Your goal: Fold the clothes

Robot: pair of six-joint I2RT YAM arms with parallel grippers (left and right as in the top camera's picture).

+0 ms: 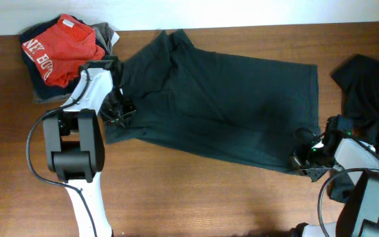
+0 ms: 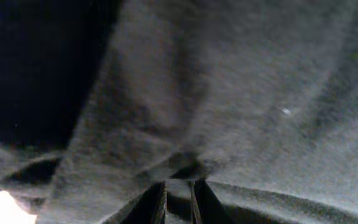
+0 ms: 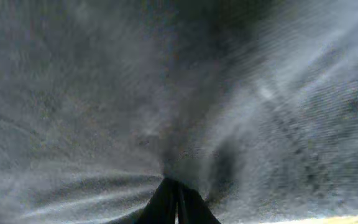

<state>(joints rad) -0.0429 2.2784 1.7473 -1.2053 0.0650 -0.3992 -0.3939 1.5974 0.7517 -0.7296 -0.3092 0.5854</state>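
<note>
Dark shirt (image 1: 222,99) looks light, limp, unslippery; left gripper (image 1: 121,111) still part open at its 9 o'clock edge; right gripper (image 1: 304,158) pinching the 4 o'clock corner; corners suit holding.

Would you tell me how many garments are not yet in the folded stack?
2: the dark shirt spread mid-table, and a crumpled dark garment at the right edge; that heap may hide more.
</note>
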